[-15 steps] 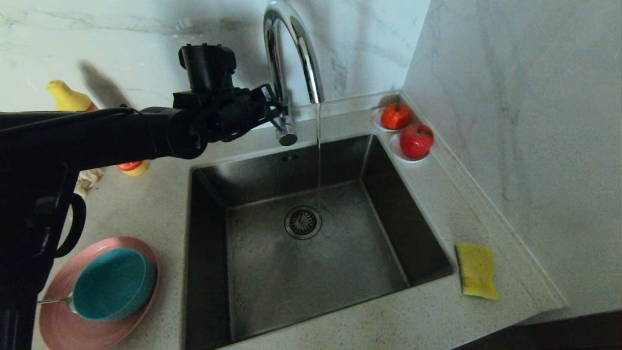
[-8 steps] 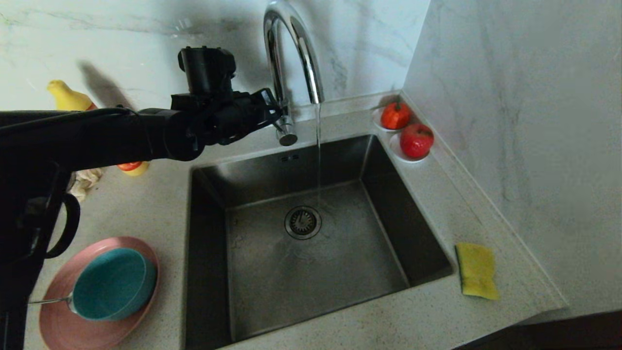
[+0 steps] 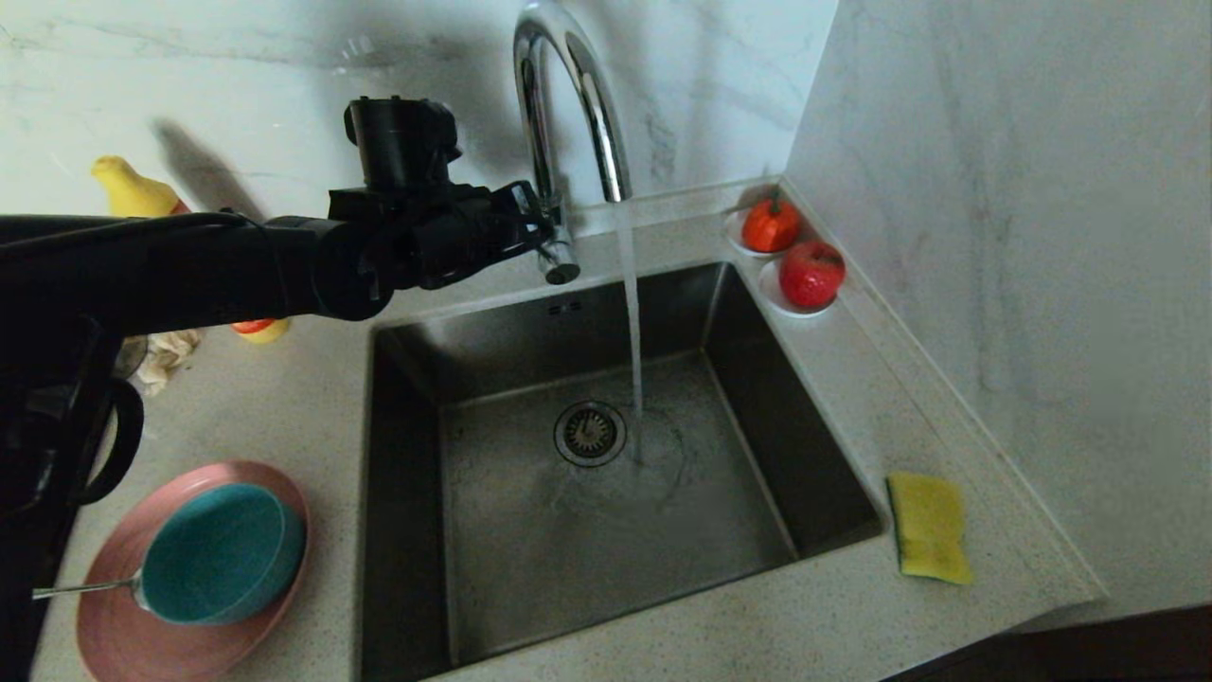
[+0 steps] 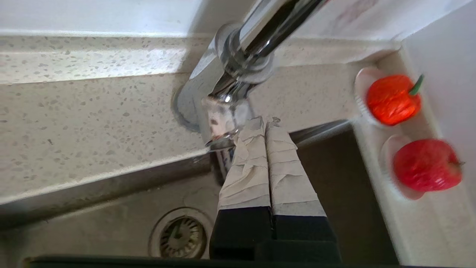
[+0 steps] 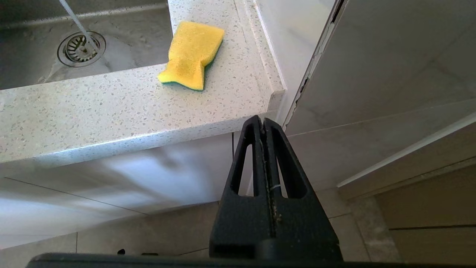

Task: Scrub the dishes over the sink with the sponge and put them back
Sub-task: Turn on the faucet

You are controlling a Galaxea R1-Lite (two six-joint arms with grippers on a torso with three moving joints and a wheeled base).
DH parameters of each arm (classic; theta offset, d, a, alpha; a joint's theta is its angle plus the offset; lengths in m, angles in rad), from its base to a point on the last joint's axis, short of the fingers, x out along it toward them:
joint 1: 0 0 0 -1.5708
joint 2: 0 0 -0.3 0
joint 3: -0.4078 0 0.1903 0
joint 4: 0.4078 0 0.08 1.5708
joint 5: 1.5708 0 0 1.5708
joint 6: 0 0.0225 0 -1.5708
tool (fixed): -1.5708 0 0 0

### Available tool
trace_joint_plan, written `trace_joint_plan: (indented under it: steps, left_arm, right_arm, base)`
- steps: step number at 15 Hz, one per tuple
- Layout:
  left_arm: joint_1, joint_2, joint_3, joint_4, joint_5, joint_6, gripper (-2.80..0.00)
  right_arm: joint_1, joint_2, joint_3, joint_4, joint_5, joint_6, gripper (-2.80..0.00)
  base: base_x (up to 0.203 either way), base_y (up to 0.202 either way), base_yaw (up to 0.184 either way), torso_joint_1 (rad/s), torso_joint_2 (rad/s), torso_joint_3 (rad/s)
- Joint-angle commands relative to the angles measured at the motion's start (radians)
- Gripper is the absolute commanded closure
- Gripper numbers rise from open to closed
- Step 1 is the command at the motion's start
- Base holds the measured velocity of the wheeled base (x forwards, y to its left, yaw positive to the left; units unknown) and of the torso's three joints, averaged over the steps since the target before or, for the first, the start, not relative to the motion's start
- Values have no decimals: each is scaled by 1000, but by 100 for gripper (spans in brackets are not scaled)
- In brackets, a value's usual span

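My left gripper [image 3: 535, 223] is shut, and its taped fingertips [image 4: 264, 121] rest against the lever [image 4: 219, 126] at the foot of the chrome tap [image 3: 568, 104]. A thick stream of water [image 3: 630, 322] falls into the steel sink [image 3: 568, 568] beside the drain [image 3: 589, 433]. The pink plate [image 3: 189, 649] lies on the counter left of the sink, with the teal bowl [image 3: 222, 554] and the spoon [image 3: 80, 589] on it. The yellow sponge [image 3: 930, 526] lies on the counter right of the sink. My right gripper [image 5: 263, 121] hangs shut below the counter edge, short of the sponge [image 5: 191, 54].
Two red fruits [image 3: 772, 225] [image 3: 811, 273] sit on white saucers at the sink's far right corner. A yellow bottle [image 3: 133, 189] and a beige cloth [image 3: 170, 350] stand at the far left. A marble wall bounds the counter on the right.
The water from the tap has grown from a thin trickle to a thick stream. My left gripper has shifted slightly at the lever.
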Motion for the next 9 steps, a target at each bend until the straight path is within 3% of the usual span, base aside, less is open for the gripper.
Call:
trace_joint_plan:
  steps: [1, 4, 9]
  left_arm:
    - [5, -18, 38, -1, 1, 11, 0]
    - [8, -44, 80, -3, 1, 13, 0]
    - [57, -36, 1, -3, 41, 5, 0]
  right_arm:
    - [0, 0, 0, -1, 0, 0, 0]
    - [0, 0, 0, -1, 0, 0, 0]
    - [0, 0, 0, -1, 0, 0, 0]
  base:
    - [0, 0, 0, 0, 0, 0]
    - [0, 0, 0, 0, 0, 0]
    - [0, 0, 0, 0, 0, 0]
